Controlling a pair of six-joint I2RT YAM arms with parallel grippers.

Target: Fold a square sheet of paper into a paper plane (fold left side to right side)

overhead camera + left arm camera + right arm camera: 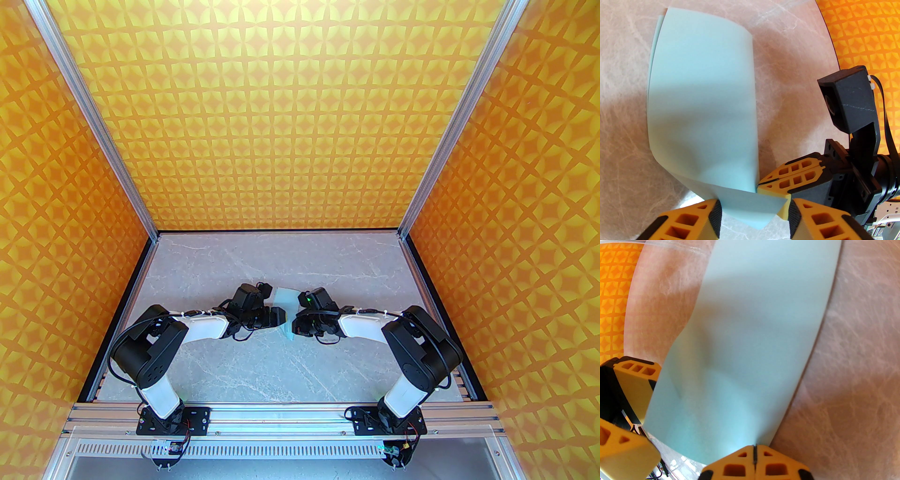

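Paper (700, 93), one sheet, curled; left wrist view shows left gripper (754, 214) half-wide around its corner, right wrist view right gripper (754, 449) pinching its edge.

The square sheet of paper (287, 300) sits centrally on the table (281, 375).

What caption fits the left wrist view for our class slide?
Mid-fold: the right hand pinches an edge of the curled light-blue sheet while the open left hand straddles its near corner.

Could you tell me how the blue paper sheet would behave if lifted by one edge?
Probably floppy: the square sheet of paper bows in a soft curve. Likely light: a tip pinch by the right gripper holds it up.
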